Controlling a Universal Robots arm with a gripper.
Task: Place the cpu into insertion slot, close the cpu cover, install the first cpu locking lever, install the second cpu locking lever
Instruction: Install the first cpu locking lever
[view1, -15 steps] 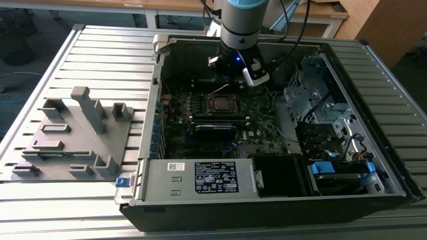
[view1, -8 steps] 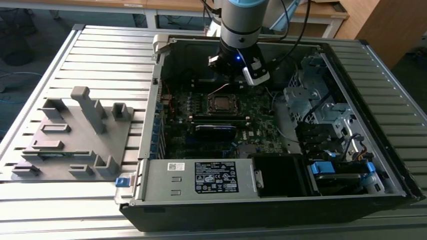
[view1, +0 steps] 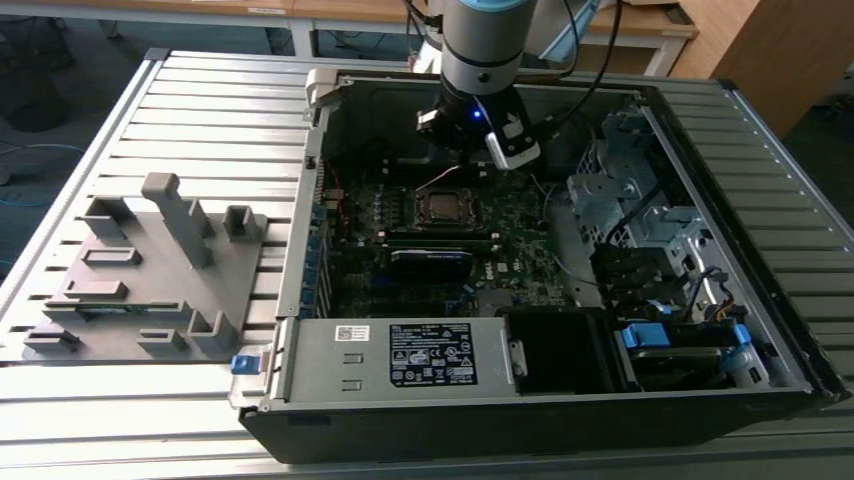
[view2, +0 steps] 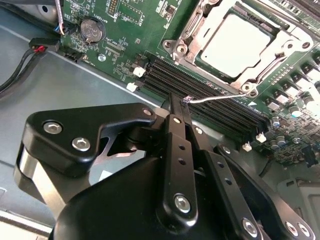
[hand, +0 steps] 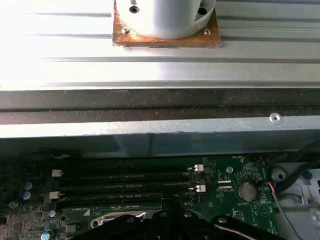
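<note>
**Hovering beside the socket**

The gripper hangs with fingers pressed together over the memory slots, holding nothing. The cpu sits in the insertion slot; the cpu cover seems shut.

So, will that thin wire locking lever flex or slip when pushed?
The locking lever looks like thin bare wire: probably springy, light. Smooth metal may slip against the hand. Anchored beside the cpu cover, it likely pivots.
</note>
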